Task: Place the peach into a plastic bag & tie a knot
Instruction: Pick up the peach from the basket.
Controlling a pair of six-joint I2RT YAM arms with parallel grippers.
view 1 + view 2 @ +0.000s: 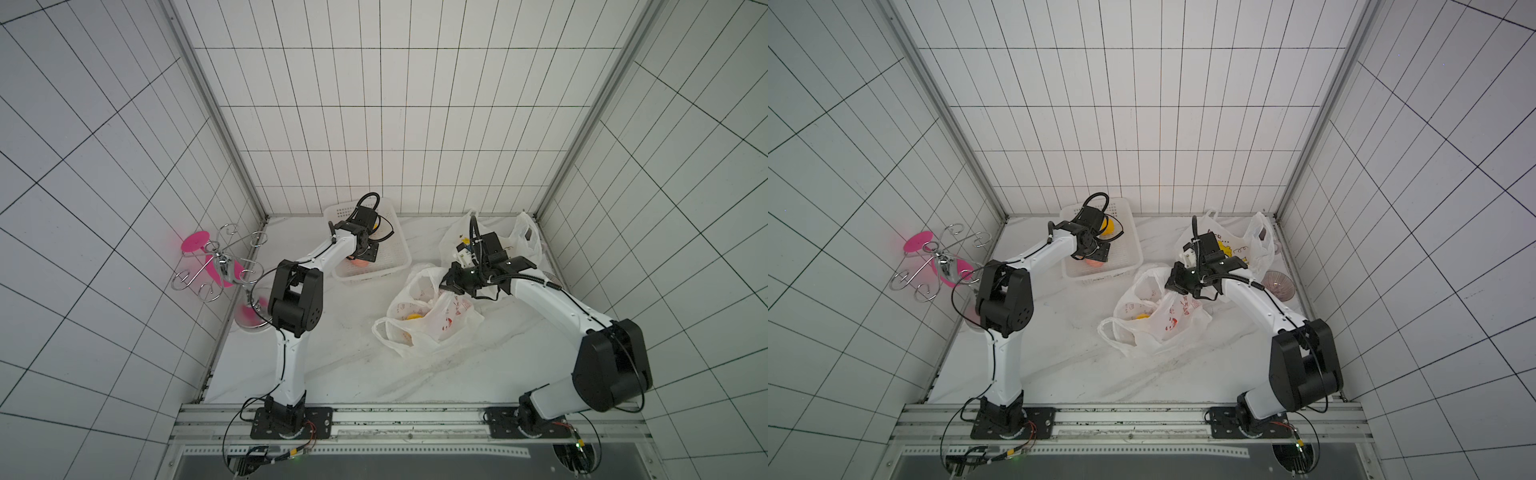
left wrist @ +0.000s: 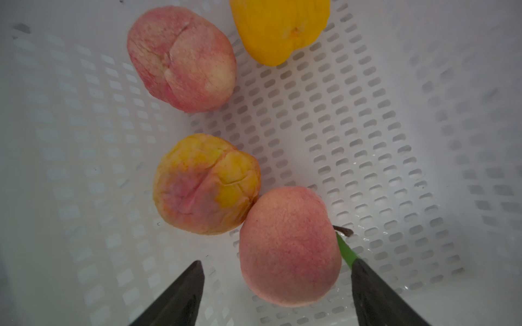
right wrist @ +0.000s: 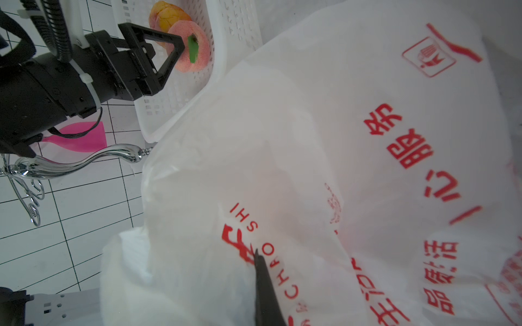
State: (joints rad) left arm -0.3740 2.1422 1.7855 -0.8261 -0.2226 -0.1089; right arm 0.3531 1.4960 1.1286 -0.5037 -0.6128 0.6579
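Over the basket (image 1: 370,275), left pincer (image 2: 276,262) hangs spread astride peach (image 2: 288,248); right pincer (image 1: 446,286) clamps bag (image 1: 436,328).

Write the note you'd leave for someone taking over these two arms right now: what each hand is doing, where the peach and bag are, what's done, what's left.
Left hand: open, down in the white basket, fingers either side of a pink peach, not gripping it.
Right hand: shut on the printed plastic bag, pinching its upper part; the bag lies on the table beside the basket.
Done: the bag is held; a yellow thing shows inside it.
Left: grip the peach, carry it into the bag, tie the knot.
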